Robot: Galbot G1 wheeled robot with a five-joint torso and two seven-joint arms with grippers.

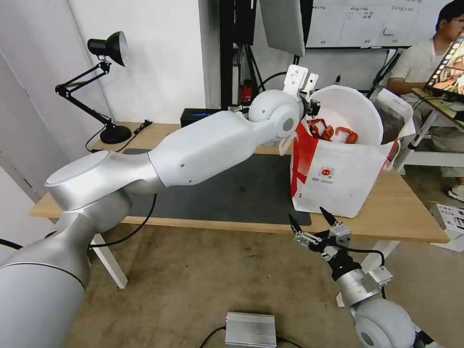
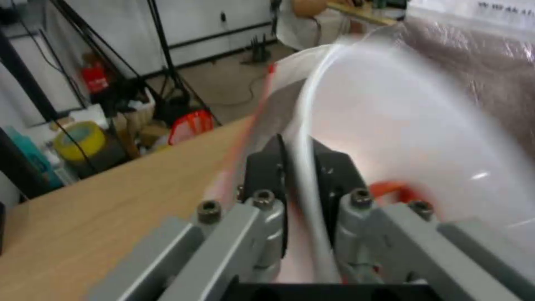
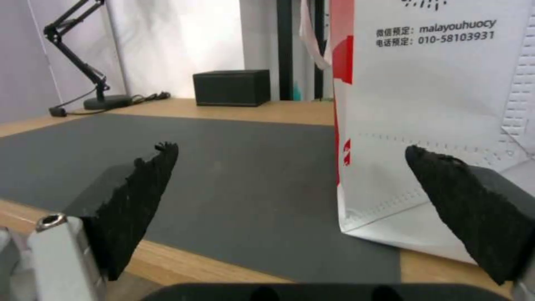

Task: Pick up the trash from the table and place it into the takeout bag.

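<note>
- 1 white bowl (image 1: 355, 108), tipped over the takeout bag (image 1: 338, 181) at the frame's upper right, sat pinched by its rim in the left gripper (image 2: 298, 167).
- Right gripper (image 1: 313, 223) hung wide open, holding nothing, above the table's front edge.

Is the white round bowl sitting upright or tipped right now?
Tipped. The white round bowl stands on edge over the white takeout bag, red shells at its low side, rim pinched by the left gripper.
</note>
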